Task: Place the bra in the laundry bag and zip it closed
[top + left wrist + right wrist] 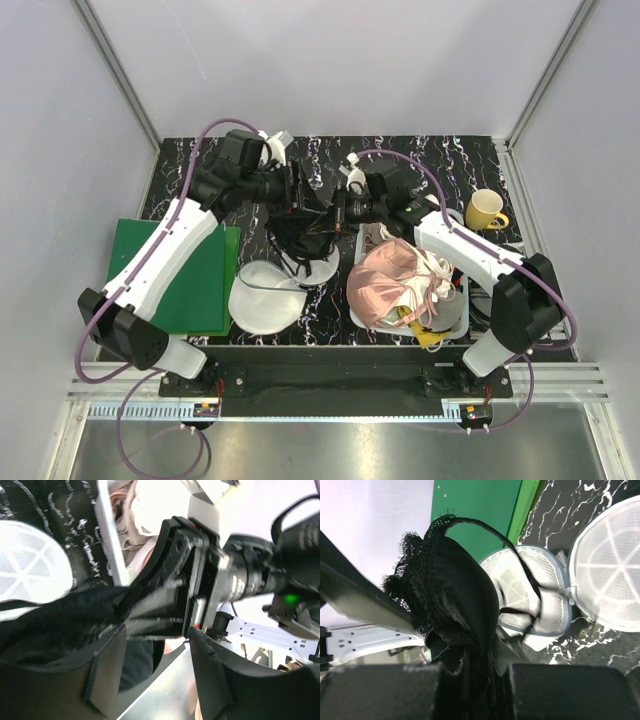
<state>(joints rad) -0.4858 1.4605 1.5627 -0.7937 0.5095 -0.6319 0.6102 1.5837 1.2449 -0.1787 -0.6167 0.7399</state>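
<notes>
The right pincer [476, 680] was clamped on the bra [455, 600], holding it above the table [560, 510] near the unzipped laundry bag [540, 595], apparently for lowering in, while the left pincer [155, 680] stood wide alongside.

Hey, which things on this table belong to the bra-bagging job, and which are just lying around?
For the job:
bra
laundry bag

Lying about:
pink garment
white basket
yellow mug
green mat
</notes>
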